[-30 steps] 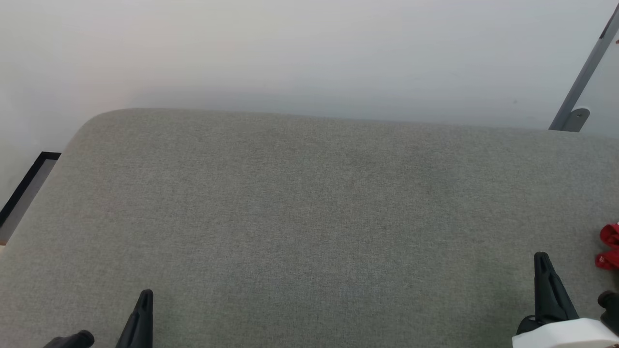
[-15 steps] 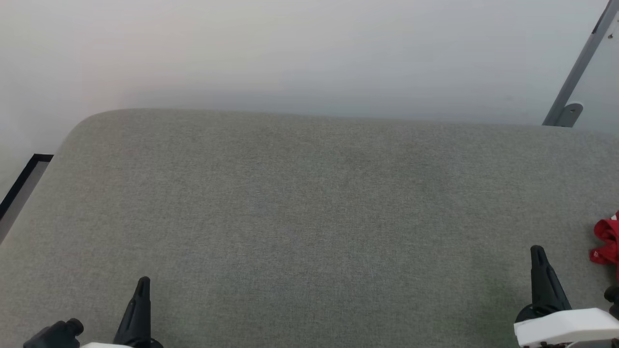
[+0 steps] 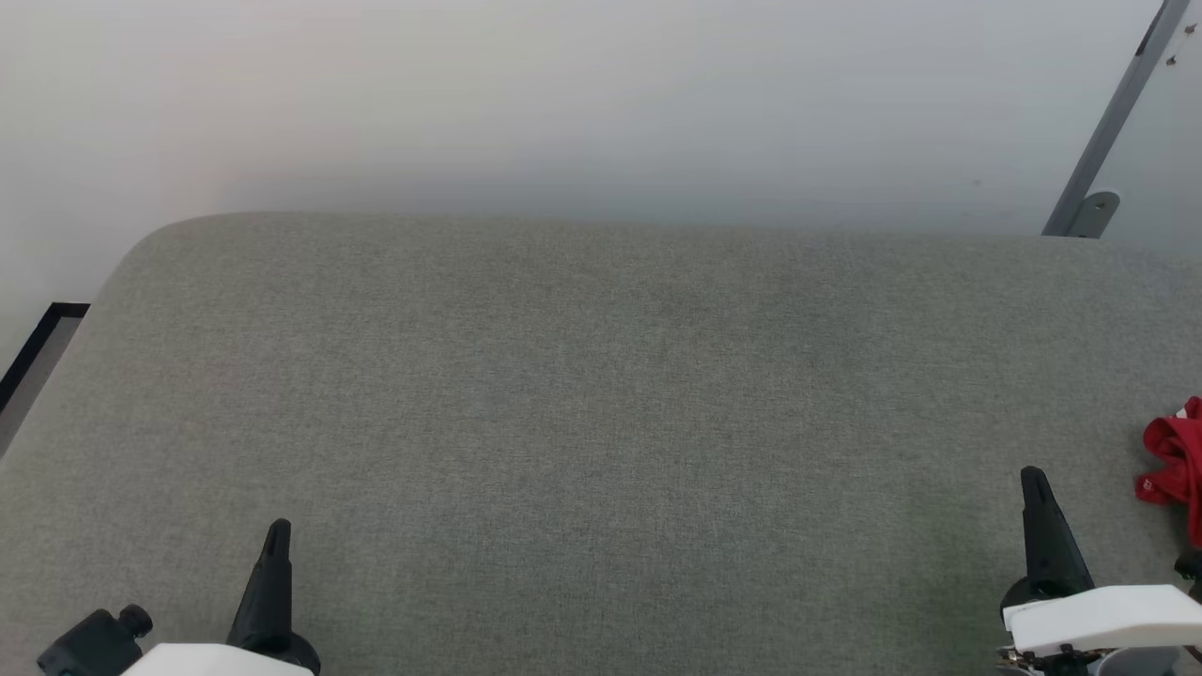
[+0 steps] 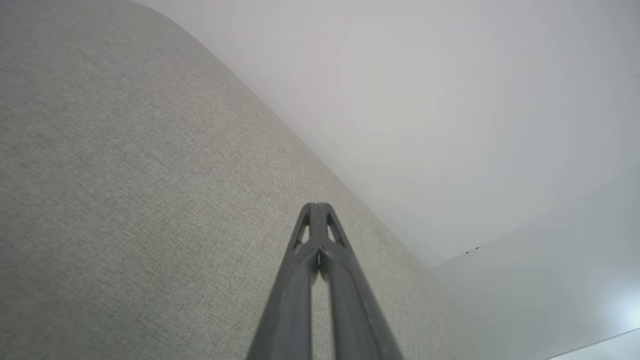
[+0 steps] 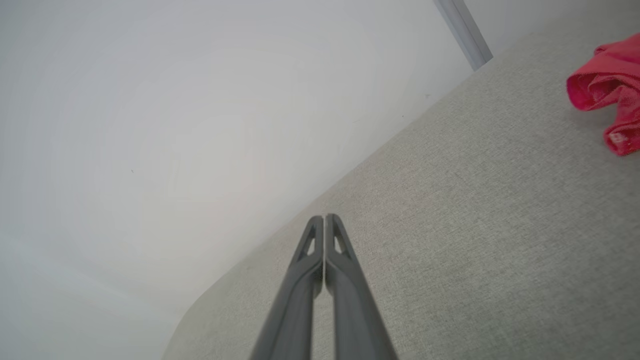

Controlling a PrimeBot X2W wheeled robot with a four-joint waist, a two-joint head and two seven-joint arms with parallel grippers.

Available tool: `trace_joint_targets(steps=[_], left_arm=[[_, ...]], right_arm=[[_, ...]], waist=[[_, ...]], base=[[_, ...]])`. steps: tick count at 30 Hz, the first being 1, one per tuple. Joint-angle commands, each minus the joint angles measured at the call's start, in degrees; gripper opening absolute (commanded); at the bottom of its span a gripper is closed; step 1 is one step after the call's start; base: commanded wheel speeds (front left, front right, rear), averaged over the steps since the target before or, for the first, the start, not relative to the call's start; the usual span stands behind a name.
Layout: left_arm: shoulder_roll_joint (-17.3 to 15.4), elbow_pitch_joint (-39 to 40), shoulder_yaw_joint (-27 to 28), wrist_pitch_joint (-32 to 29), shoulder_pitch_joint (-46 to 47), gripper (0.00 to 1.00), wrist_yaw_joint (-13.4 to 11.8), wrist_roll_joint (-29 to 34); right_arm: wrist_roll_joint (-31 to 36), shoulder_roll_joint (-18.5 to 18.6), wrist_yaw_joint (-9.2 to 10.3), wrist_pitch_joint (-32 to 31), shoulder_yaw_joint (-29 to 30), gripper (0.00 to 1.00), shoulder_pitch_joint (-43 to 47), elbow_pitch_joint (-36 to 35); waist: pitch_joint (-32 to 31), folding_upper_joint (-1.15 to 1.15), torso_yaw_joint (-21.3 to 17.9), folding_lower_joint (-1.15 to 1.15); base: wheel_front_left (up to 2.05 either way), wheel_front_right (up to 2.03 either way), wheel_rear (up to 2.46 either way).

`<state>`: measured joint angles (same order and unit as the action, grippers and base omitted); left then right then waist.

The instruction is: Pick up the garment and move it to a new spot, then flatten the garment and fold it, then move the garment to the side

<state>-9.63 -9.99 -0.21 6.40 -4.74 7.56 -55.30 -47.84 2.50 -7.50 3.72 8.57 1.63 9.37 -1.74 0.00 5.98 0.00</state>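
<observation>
**Camera swings right; garment edges in**

Head view: the picture has slid left, so more of the red garment (image 3: 1174, 460) shows. It lies bunched at the bench's (image 3: 601, 376) right edge, cut off by the frame, just beyond the right claw (image 3: 1033, 477). That and the left claw (image 3: 278, 528) point up, pinched shut and empty, seemingly parked.

Left wrist view: closed fingers over bench and wall (image 4: 450, 100).

Right wrist view: garment upper right, open bench between, post (image 5: 462, 30) behind.

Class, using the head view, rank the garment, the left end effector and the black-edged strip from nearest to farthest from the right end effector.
1. The garment, beside the right end effector, far right.
2. The left end effector, lower left.
3. The black-edged strip, far left edge.
</observation>
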Motion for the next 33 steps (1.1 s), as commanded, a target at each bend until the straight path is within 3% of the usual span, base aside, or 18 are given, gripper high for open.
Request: trace_joint_targets(steps=[1,33], left_arm=[[-0.2,0.4,0.6,-0.7,1.9,0.0,0.0,-2.3],[2.7,-1.6,3.0,-5.9,6.3,0.0,-0.1,-18.7]], right_arm=[[-2.5,0.4,0.0,-0.5,-0.2,0.0,-1.7,-0.4],[-21.6,0.4,0.0,-5.0,-1.0,0.0,-4.7,1.9]], waist=[[0.1,0.0,-0.1,0.0],[0.7,0.0,-2.3,0.0]], base=[[0.0,0.0,0.0],[0.0,0.0,0.0]])
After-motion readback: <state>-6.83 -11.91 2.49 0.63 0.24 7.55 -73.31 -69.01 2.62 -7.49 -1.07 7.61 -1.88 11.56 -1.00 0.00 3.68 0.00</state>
